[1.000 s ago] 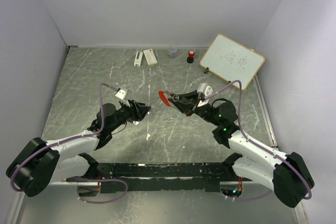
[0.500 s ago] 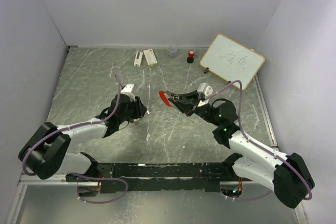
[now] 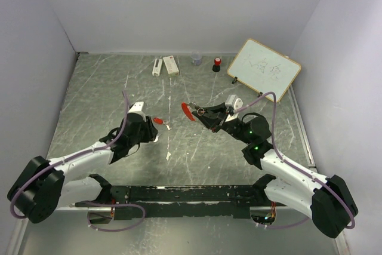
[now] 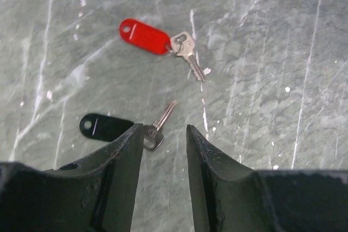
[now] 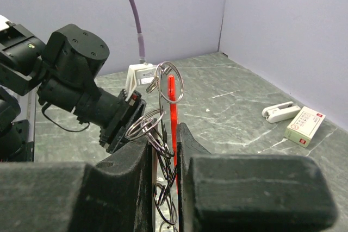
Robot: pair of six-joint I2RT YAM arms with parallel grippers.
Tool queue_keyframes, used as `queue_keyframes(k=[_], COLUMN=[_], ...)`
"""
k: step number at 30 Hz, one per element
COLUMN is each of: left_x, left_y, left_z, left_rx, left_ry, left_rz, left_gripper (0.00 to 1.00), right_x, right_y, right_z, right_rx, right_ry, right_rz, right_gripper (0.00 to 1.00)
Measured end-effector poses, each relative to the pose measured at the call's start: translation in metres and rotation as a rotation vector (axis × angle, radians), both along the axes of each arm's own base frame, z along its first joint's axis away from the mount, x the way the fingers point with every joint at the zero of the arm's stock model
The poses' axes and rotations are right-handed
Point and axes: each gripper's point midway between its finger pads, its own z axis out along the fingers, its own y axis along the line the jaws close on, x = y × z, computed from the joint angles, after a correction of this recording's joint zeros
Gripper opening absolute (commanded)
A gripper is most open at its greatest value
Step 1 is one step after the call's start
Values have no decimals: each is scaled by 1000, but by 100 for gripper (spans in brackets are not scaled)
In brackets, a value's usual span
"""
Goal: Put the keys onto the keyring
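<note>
Lying flat on the tabletop (image 4: 261, 36), the two keys are seen left of centre, well apart from the keyring (image 5: 168, 82). The red-tagged key (image 4: 163, 44) is placed just beyond the left tool (image 4: 163, 134), with its silver blade turned away from its tag. The black-tagged key (image 4: 117, 127) is found nearer to that tool, directly at its fingertips; its ringed head is partly hidden behind the tip of one finger, and it cannot be told whether the two are touching. The left tool is held low over the tabletop with its jaws spread, and nothing is gripped between them.

The right tool (image 5: 163, 134) is clenched on the keyring, which is held up off the tabletop near the middle of the scene, to the right of both keys. Thin silver loops are seen standing above the fingers, and the red fob (image 5: 172, 112) hangs upright among them. No key is seen on any loop.

Along the far edge, a white clip (image 3: 157, 66) and a white box (image 3: 171, 64) are set just beside each other, a red-capped black cylinder (image 3: 216, 64) is placed further right, and a whiteboard (image 3: 264, 67) is propped at the far right.
</note>
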Motion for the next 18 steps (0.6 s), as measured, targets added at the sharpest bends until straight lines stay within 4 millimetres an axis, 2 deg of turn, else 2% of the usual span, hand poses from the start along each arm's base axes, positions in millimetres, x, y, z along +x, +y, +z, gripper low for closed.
queue_keyframes(k=[6,11,16,18], left_x=[-8,-15,-23,-20], left_y=[18,29,29,24], left_z=[-5,-23,-42,-41], left_rx=[3,19,42,38], left_ry=[48,124,198,200], left_rz=[110,207,251,257], left_gripper=[47,50,51,51], right_x=[0,0,0,0], right_y=[-1,-1,-2,-2], right_z=[-5,-7,-9,-11], right_rx=[-4,-4,-6,-9], right_ry=[10,16,20,25], right_rz=[0,-2,-5,-7], right_gripper=[0,0,0,0])
